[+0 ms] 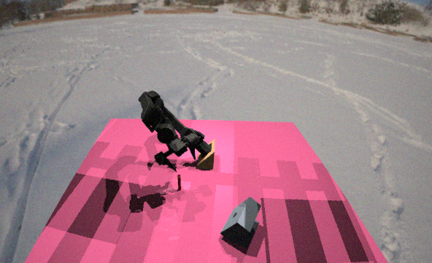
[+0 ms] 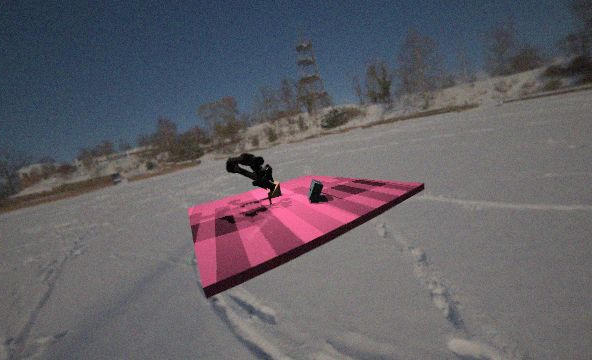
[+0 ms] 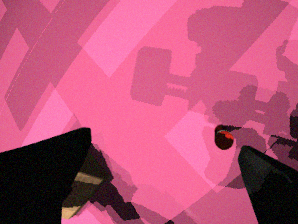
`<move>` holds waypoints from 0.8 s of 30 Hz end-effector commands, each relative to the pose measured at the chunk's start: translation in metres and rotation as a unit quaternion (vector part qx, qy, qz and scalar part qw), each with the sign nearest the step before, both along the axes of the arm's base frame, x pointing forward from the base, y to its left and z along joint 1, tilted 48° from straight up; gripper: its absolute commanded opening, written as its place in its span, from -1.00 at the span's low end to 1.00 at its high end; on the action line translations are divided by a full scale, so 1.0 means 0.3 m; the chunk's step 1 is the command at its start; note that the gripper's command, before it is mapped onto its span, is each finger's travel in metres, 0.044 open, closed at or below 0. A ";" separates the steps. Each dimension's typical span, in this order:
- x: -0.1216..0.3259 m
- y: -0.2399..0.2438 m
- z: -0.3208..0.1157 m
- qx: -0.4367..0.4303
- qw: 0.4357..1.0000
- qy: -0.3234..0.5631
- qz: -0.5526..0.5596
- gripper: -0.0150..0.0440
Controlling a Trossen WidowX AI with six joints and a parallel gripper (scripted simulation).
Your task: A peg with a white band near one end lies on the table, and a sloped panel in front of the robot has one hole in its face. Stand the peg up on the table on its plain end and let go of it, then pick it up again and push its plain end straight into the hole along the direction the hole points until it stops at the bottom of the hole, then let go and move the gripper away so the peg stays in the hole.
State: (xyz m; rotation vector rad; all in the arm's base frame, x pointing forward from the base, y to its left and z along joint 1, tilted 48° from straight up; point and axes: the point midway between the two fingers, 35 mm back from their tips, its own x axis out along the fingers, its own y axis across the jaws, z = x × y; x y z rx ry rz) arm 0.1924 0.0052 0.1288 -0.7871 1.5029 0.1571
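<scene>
One view (top [wrist hidden]) One view (top) shows the hole.

A tan wedge sits toward twelve o'clock on the counter; a lattice tower rises at twelve beyond snow.

Matt grey panel.

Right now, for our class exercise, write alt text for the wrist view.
Two dark gripper fingers stand wide apart above a pink table patterned with shadows. The peg's round red end shows near the right-hand fingertip, and a tan block is partly hidden behind the left-hand finger.
</scene>
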 end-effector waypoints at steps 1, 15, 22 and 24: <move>0.013 -0.009 0.009 -0.053 0.998 0.017 -0.013 1.00; 0.078 -0.009 0.039 -0.224 0.974 0.040 -0.013 1.00; 0.079 -0.010 0.039 -0.223 0.974 0.030 -0.029 1.00; 0.079 -0.011 0.038 -0.221 0.974 0.015 -0.049 1.00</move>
